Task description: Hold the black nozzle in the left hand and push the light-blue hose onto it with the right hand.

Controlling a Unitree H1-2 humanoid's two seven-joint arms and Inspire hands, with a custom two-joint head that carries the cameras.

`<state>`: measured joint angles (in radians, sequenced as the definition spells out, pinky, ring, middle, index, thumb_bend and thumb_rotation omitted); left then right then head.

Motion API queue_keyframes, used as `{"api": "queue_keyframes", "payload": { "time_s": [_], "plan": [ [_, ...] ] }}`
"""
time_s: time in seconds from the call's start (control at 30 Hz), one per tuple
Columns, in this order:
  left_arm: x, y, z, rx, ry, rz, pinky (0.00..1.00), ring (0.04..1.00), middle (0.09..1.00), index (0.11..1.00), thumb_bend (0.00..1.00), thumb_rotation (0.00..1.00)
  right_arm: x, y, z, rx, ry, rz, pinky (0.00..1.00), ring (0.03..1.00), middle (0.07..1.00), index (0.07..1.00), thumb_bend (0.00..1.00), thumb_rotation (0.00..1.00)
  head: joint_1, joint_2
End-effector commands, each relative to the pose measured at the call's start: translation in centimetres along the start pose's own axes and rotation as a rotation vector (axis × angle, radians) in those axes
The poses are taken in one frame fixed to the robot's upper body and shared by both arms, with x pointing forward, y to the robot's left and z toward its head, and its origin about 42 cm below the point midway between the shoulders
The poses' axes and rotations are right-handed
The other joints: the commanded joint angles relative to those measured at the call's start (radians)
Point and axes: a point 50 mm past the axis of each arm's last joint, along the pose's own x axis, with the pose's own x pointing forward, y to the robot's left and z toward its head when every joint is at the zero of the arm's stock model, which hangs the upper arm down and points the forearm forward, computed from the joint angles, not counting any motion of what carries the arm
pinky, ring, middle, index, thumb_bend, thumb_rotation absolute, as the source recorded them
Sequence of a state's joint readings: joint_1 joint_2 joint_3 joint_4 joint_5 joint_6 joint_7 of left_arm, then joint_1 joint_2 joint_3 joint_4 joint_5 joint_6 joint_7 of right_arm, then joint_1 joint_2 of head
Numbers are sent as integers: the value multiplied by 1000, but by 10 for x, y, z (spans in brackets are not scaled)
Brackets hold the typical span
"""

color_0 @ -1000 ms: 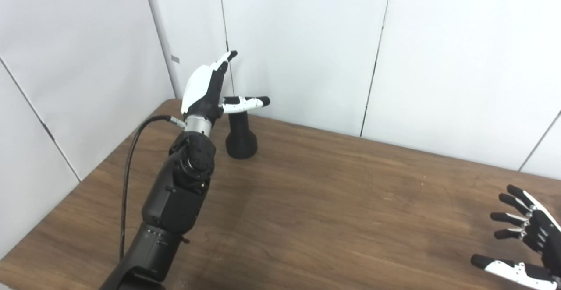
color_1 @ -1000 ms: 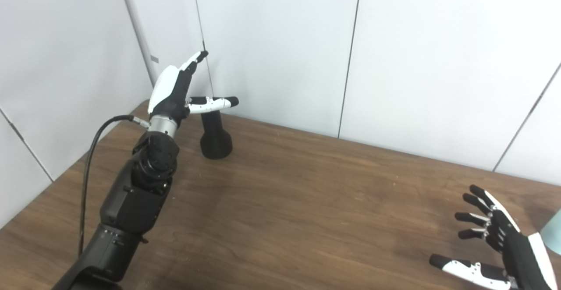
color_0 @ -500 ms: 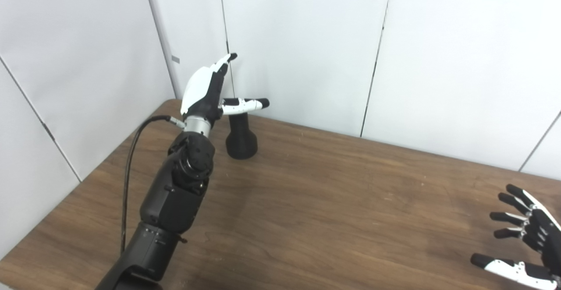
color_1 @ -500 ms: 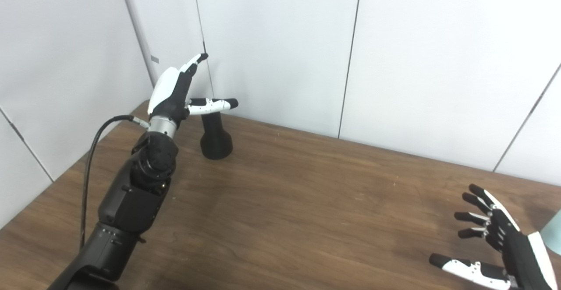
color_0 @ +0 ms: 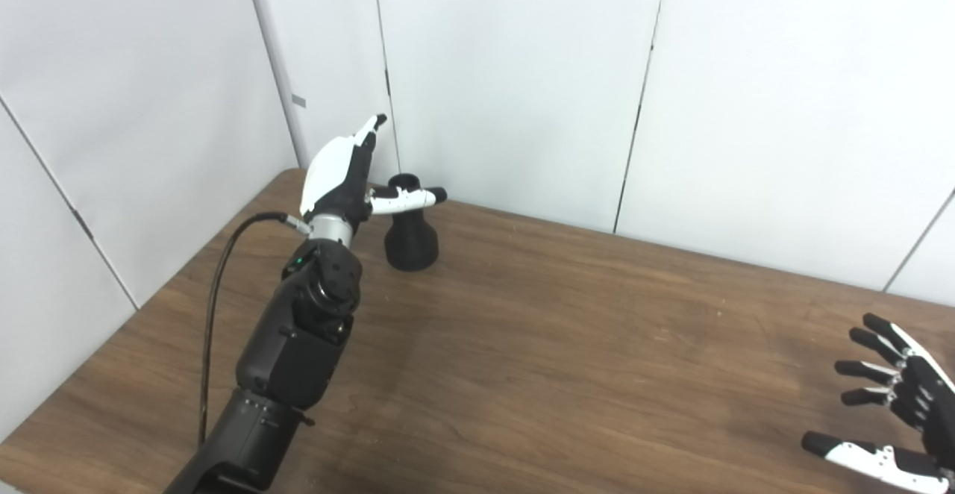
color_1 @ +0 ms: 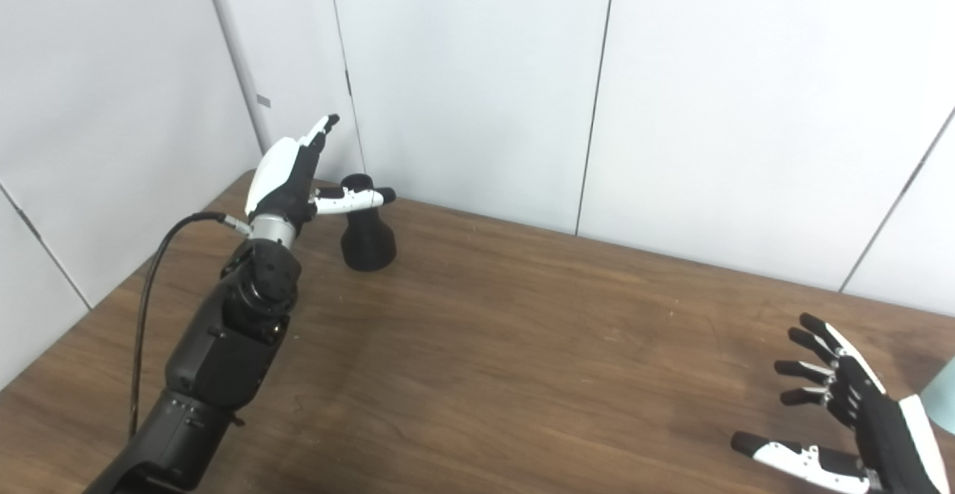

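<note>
The black nozzle [color_0: 409, 227] is seen standing upright on its wide base near the far left corner of the wooden desk [color_0: 567, 345], its open top showing. The left hand [color_0: 345, 173] is held spread wide just beside it, grasping nothing, with the thumb stretched across in front of the neck. The right hand [color_1: 850, 419] is held empty with fingers apart at the desk's right edge, where a sliver of the light-blue hose [color_1: 941, 404] is visible.

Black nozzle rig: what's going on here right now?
The left hand is open beside the black nozzle, which stands upright on the wooden table near the back wall; it is not gripped yet. The right hand waits open at the near right, holding nothing. A sliver of light-blue hose shows at the right edge.
</note>
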<state>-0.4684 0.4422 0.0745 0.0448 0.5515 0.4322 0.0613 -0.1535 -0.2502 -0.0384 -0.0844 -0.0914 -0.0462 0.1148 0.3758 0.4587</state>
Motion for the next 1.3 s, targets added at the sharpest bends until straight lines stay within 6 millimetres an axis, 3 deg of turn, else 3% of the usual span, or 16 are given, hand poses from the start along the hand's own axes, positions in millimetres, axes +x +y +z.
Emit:
{"api": "queue_keyframes", "payload": {
  "time_s": [0.0, 1.27],
  "plan": [
    [10, 22, 15, 20, -53, 75, 1000, 997, 962, 971, 1000, 387, 10, -10, 16, -14, -84, -13, 573, 724, 856, 891, 794, 143, 1, 0],
    [3, -12, -22, 159, 163, -38, 1000, 987, 953, 928, 992, 374, 8, -12, 17, -17, -71, -10, 574, 722, 852, 883, 792, 153, 2, 20]
  ]
}}
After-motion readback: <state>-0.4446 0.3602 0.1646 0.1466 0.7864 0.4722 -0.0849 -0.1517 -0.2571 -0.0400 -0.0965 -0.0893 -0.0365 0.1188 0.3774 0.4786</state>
